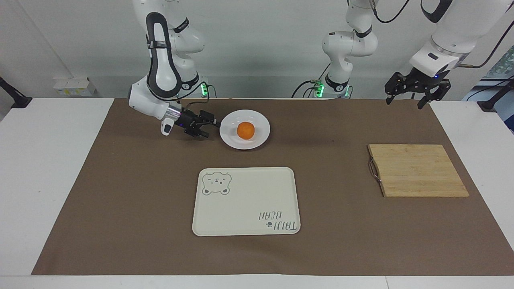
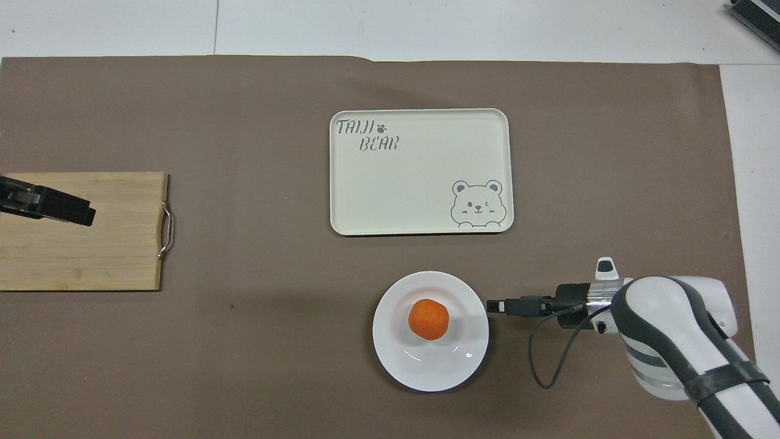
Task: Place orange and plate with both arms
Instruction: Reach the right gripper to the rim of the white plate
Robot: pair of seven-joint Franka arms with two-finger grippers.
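- Right gripper [image 1: 209,125]: low and slanting down over the brown mat [image 1: 120,192], just beside the plate's rim on the side toward the right arm's end of the table. Its fingers [image 2: 496,305] are standing released, pointing at the rim and gripping nothing; whether the tips are touching the rim cannot be told.
- Plate [image 1: 233,138]: white and round, sitting flat on the mat directly ahead of the right fingers.
- Orange [image 1: 245,131]: resting in the middle of the plate, apart from the right fingers, with the near rim lying between them.
- Left gripper [image 1: 415,95]: hanging raised at the left arm's end of the table, well apart from plate and orange. In the overhead view it is showing over the wooden cutting board [image 2: 116,244]. Its fingers [image 1: 422,107] are hanging spread and empty; this arm is waiting.
- Cutting board: bamboo with a metal handle on one short edge, lying flat on the mat, nothing resting on it.
- Tray [image 1: 245,208]: cream, rectangular, printed with a bear and lettering, lying farther from the robots than the plate and the right fingers, carrying nothing.
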